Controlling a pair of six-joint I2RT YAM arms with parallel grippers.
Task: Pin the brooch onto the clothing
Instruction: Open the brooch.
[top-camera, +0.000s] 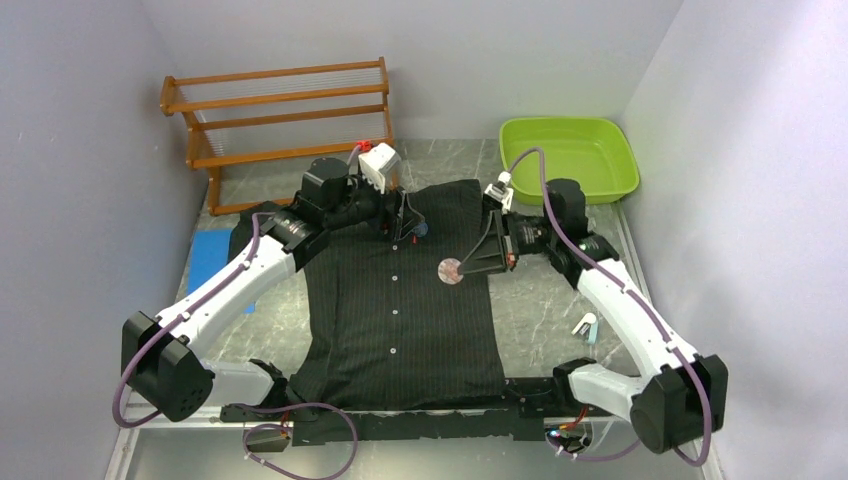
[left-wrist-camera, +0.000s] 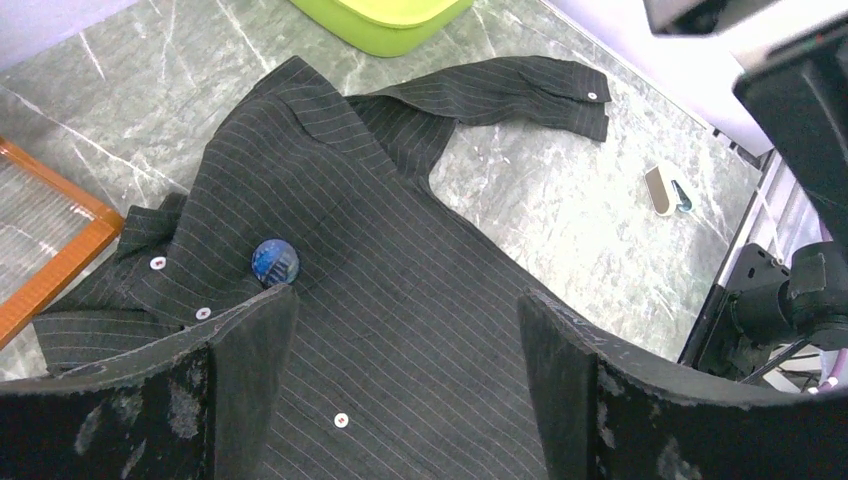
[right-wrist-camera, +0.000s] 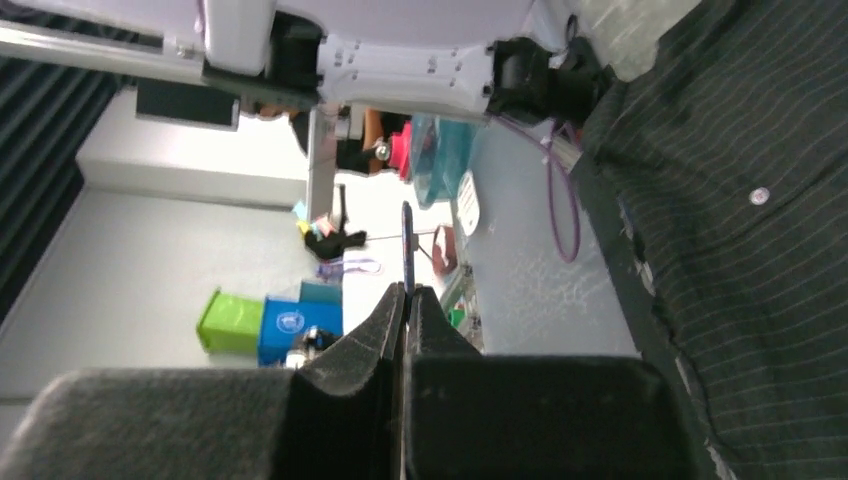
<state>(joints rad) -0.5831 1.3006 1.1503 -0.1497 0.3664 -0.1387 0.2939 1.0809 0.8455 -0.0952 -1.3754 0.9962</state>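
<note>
The clothing (top-camera: 400, 300), a black pinstriped shirt with white buttons, lies flat on the table, collar toward the back. My right gripper (top-camera: 463, 268) is shut on the brooch (top-camera: 451, 271), a round pale disc held high over the shirt's chest. In the right wrist view the brooch (right-wrist-camera: 407, 245) shows edge-on, sticking out past the closed fingertips (right-wrist-camera: 390, 310). A second round badge, blue (left-wrist-camera: 274, 260), rests on the shirt (left-wrist-camera: 420, 300) near the collar. My left gripper (left-wrist-camera: 405, 320) hovers open above the button line beside it, nothing between its fingers, also seen from the top as the left gripper (top-camera: 405, 218).
A wooden rack (top-camera: 280, 120) stands at the back left, and a green basin (top-camera: 570, 155) at the back right. A blue pad (top-camera: 208, 255) lies left of the shirt. A small white object (top-camera: 585, 323) sits on the marble table right of the shirt.
</note>
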